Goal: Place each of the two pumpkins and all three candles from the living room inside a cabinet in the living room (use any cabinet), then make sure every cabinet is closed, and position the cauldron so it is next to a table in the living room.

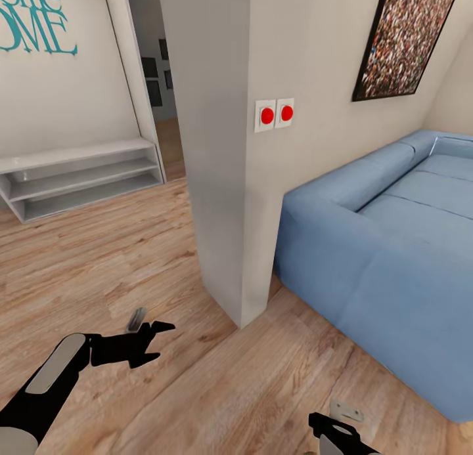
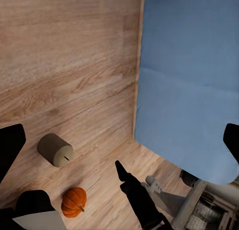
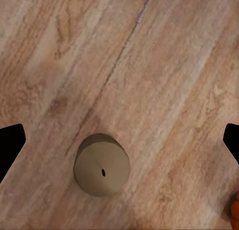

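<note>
A squat olive-grey candle [image 3: 102, 164] stands on the wood floor directly under my right gripper [image 3: 119, 140], whose fingers are spread wide with nothing between them. The candle [image 2: 55, 149] also appears in the left wrist view, with an orange pumpkin [image 2: 74, 201] on the floor close beside it. An orange sliver of that pumpkin [image 3: 235, 210] lies at the edge of the right wrist view. My left gripper [image 1: 152, 340] hangs open and empty above the floor, well away from both. The right gripper [image 1: 332, 429] sits low near the sofa. A piece of furniture, perhaps the cabinet or table, shows in part at the lower right of the left wrist view; the cauldron is not clearly in view.
A large blue sofa [image 1: 394, 245] fills the right side, its corner [image 2: 189, 80] near the candle. A grey wall pillar [image 1: 223, 179] with two red switches [image 1: 276, 115] stands ahead. White open shelving [image 1: 85, 176] lines the far left wall beside a doorway.
</note>
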